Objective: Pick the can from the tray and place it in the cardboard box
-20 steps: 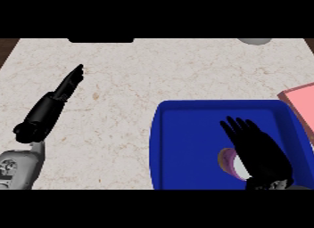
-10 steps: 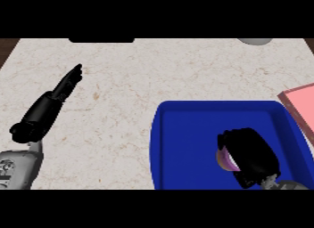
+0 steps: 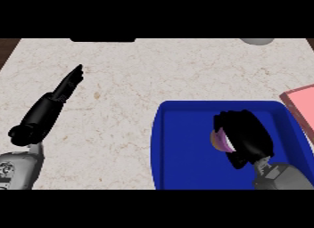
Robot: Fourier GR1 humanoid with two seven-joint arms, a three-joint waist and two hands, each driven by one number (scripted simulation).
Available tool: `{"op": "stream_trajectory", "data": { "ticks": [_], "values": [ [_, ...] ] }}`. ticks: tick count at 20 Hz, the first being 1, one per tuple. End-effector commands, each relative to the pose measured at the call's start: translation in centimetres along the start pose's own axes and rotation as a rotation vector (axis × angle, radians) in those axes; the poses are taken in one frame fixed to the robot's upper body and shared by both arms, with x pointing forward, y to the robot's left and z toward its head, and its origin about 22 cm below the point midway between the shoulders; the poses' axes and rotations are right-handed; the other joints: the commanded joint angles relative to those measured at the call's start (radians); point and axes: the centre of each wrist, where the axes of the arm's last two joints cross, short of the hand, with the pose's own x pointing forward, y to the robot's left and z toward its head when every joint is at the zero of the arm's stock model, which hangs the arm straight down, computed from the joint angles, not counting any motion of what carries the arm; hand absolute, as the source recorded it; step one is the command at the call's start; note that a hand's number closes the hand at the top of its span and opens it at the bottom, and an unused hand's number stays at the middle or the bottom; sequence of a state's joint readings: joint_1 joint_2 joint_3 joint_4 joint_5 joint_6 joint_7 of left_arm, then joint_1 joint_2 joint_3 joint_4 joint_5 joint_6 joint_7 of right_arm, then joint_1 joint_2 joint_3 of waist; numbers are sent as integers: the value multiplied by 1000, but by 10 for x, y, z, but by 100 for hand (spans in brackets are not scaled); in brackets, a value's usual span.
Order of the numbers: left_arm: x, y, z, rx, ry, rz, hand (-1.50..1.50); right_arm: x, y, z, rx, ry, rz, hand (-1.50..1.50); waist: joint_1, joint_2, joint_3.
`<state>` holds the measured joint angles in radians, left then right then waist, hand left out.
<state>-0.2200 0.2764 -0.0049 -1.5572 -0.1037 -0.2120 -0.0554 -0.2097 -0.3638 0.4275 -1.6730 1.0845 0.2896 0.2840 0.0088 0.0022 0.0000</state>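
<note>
Now right hand (image 3: pixel 244 136) curls over can (image 3: pixel 219 141) in blue tray (image 3: pixel 179 147), lower right; left hand (image 3: pixel 57 98) flat, resting, left. Can probably light, stiff, slick: you wrap sides.

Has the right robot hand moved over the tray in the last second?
Yes. The right robot hand stayed over the blue tray, but its fingers curled down round the can.

Right robot hand (image 3: pixel 244 136) curled, left robot hand (image 3: pixel 51 104) straight-fingered

Blue tray (image 3: pixel 186 147), pink box (image 3: pixel 310 109), beige speckled counter (image 3: pixel 153 71), black hands.
</note>
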Motion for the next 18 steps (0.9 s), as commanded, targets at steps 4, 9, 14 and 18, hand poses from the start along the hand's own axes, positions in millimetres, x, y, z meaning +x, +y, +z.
{"op": "stream_trajectory", "data": {
  "ticks": [4,9,14,18],
  "values": [
    [1,7,-10,-13,-26,-10,0,-16,-22,-80,-143,203,-233,150,23,11,1],
    [-4,-8,-11,5,-10,-9,0,-20,-88,-91,-278,182,-84,150,-2,0,0],
    [-10,-6,9,22,10,2,0,-21,-121,-68,-419,266,-139,150,-12,-6,0],
    [-3,-5,3,3,9,5,0,-36,-142,-63,-583,476,-277,150,-15,-7,0]
  ]
}}
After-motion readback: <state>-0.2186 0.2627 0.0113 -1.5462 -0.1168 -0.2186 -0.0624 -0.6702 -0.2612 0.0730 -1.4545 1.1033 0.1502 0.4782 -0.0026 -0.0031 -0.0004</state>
